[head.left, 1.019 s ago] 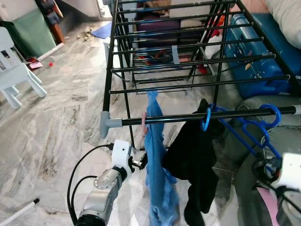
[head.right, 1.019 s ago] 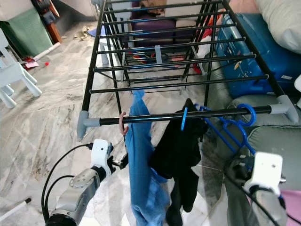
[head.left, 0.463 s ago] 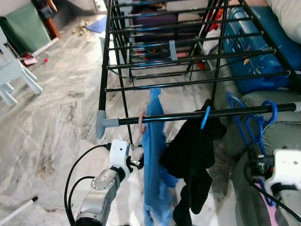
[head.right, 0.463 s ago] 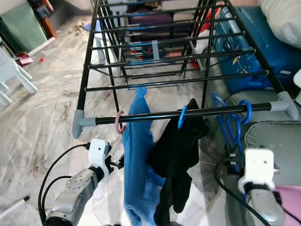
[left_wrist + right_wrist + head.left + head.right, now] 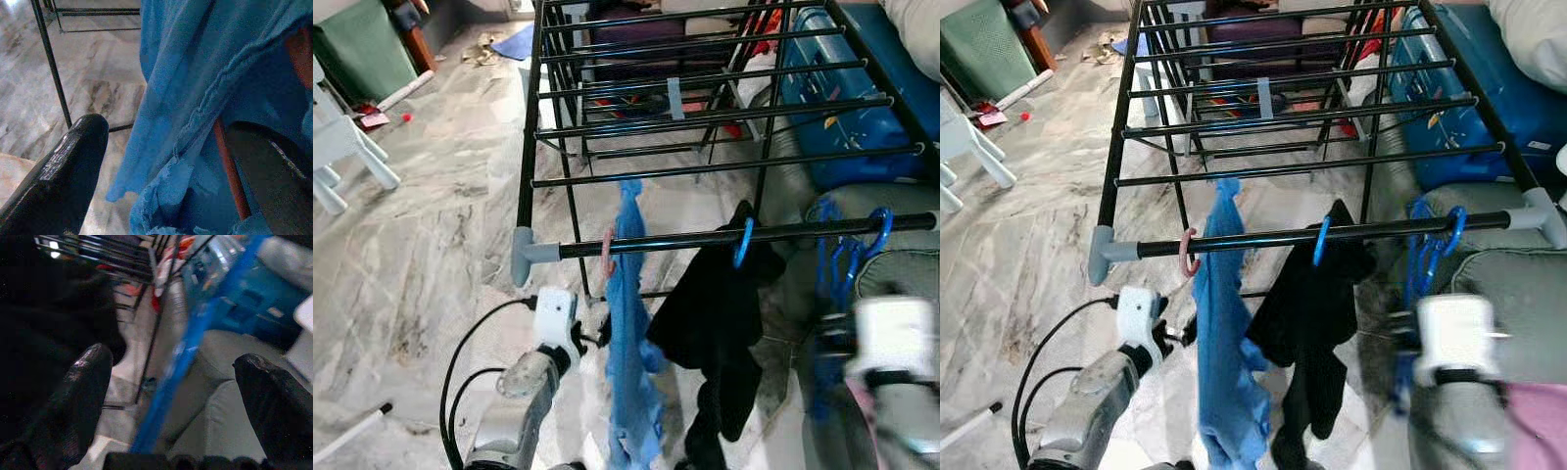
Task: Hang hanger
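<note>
Left gripper (image 5: 161,161): fingers spread, set around the hanging blue garment (image 5: 628,362); a reddish hanger bar (image 5: 230,171) runs between them. The garment hangs from a pink hook (image 5: 607,253) on the near rail of the black drying rack (image 5: 646,176). Right of it, a black garment (image 5: 720,323) on a blue hook. Far right on the same rail, the blue hanger (image 5: 847,259), hooked and blurred. Right gripper (image 5: 171,377): fingers spread, either side of the hanger, not touching.

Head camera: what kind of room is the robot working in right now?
Probably a lived-in home room used for drying laundry: a black drying rack on a marble floor, with a grey sofa alongside.
</note>
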Available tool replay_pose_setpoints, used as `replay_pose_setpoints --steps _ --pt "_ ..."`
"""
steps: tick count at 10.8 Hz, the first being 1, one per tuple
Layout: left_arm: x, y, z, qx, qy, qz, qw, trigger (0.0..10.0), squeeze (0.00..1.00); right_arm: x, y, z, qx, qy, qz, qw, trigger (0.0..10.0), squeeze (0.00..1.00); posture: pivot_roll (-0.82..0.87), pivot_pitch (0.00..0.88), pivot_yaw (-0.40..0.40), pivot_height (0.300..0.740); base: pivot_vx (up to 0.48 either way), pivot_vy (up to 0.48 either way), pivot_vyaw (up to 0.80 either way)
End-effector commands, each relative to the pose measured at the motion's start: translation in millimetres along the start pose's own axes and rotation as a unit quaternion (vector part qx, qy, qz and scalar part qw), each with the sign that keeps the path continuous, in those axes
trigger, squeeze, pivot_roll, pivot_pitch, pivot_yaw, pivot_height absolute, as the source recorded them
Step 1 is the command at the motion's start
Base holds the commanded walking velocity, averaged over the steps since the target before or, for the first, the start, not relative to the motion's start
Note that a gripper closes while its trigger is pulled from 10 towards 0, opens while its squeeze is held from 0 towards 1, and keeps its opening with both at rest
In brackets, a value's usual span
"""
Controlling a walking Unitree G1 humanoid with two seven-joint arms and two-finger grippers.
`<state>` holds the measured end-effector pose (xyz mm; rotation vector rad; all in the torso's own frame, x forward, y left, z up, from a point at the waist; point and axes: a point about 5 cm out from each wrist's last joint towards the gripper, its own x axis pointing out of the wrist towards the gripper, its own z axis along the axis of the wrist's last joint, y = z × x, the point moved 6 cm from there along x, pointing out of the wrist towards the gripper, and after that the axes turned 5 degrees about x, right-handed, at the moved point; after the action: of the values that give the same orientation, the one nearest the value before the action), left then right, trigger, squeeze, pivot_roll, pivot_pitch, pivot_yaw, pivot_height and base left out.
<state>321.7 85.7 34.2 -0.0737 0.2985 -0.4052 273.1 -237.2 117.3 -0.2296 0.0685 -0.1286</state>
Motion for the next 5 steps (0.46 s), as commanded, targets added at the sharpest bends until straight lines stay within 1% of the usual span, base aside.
replay_pose_setpoints --steps 1,2,3,4,5 --pt "-3.7 3.6 -5 -0.004 0.009 0.006 1.0 10.0 0.0 -2.8 1.7 2 -0.003 -0.005 0.003 1.0 10.0 1.0 -0.17 0.14 0.057 0.74 0.0 0.0 0.0" --pt "-3.3 3.9 -6 -0.007 0.013 0.008 1.0 10.0 0.0 -2.8 2.9 0 0.004 -0.001 0.002 1.0 10.0 1.0 -0.17 0.134 0.051 0.74 0.0 0.0 0.0" --pt "-2.3 6.9 -6 -0.013 0.011 0.019 1.0 10.0 0.0 3.9 -0.1 3 0.001 -0.006 -0.008 1.0 10.0 1.0 -0.16 0.119 0.044 0.74 0.0 0.0 0.0" --pt "-1.9 6.6 -6 -0.011 0.012 0.019 1.0 10.0 0.0 6.4 -1.4 4 0.002 -0.008 -0.012 1.0 10.0 1.0 -0.16 0.118 0.044 0.74 0.0 0.0 0.0" --pt "-1.3 6.2 -5 -0.008 0.013 0.02 1.0 10.0 0.0 11.2 -2.1 6 -0.008 -0.013 -0.013 1.0 10.0 1.0 -0.16 0.107 0.038 0.74 -0.262 0.0 0.0"
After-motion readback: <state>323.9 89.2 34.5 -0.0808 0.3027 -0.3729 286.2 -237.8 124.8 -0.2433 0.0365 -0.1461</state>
